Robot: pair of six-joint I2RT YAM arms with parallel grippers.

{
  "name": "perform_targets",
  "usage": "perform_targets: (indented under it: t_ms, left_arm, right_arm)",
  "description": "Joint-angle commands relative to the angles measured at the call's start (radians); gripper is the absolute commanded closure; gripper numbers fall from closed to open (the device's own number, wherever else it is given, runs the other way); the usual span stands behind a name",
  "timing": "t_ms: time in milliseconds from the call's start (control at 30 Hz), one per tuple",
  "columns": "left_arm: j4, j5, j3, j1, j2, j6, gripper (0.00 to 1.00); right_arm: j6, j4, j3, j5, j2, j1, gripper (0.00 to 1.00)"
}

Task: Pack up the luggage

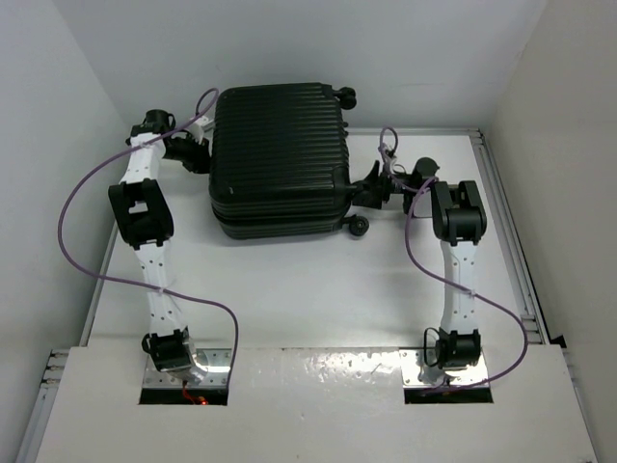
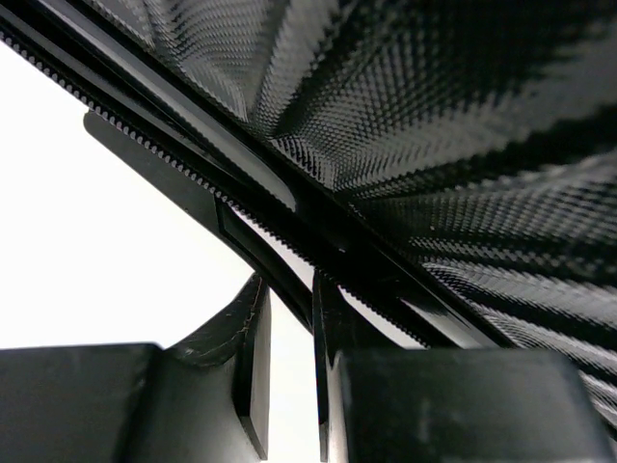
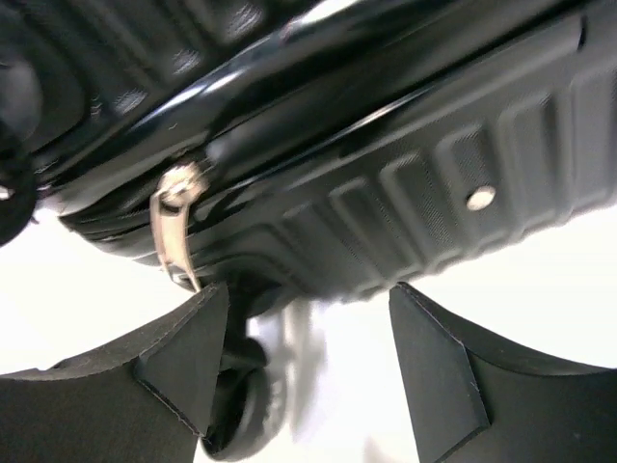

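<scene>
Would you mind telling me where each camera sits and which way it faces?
Top external: above and behind the bases, looking down at the luggage on the table; left arm and right arm show.
Left wrist: at the left gripper, facing the luggage's zipper seam; both fingers show.
Right wrist: at the right gripper, facing the luggage's ribbed side, zipper pull and wheel; both fingers show.
Shared: the luggage.

Overhead view, as I see it from the console: a white table [image 1: 289,299], plain and matte. One object lies directly on it, the luggage [image 1: 280,159], flat on its side with the shell closed, toward 12 o'clock and a little left of centre. Its ribs run from 9 to 3 o'clock. Its wheels [image 1: 359,225] point to 3 o'clock; I cannot tell whether they touch the surface.
</scene>
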Motion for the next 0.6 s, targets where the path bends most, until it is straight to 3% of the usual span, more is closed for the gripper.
perform_targets:
  t_ms: [0,133,233,300,367,433,567]
  left_arm:
    - [-0.235,-0.015,-0.121,-0.095,0.14,0.133,1.0]
    - [-0.206,-0.015,-0.133,-0.095,0.14,0.092,1.0]
    - [-0.197,-0.015,-0.133,-0.095,0.14,0.082,1.0]
    - [-0.188,-0.024,-0.133,-0.095,0.14,0.073,1.0]
    - [-0.177,-0.024,-0.142,-0.095,0.13,0.064,1.0]
    - [-0.177,-0.024,-0.142,-0.095,0.13,0.064,1.0]
    - [-0.166,-0.035,-0.142,-0.095,0.13,0.052,1.0]
  right_arm:
    - [-0.052,0.306,-0.082,-0.174,-0.144,-0.04,0.32]
    - [-0.061,0.328,-0.176,-0.17,-0.179,-0.046,0.31]
    - [-0.087,0.276,-0.216,-0.07,-0.214,-0.046,0.29]
    - [-0.13,0.09,-0.235,0.055,-0.269,-0.048,0.28]
    - [-0.237,-0.418,-0.205,0.17,-0.335,-0.051,0.28]
    - [-0.396,-0.509,-0.214,0.214,-0.386,-0.052,0.28]
    - [-0.438,-0.393,-0.268,0.139,-0.391,-0.062,0.29]
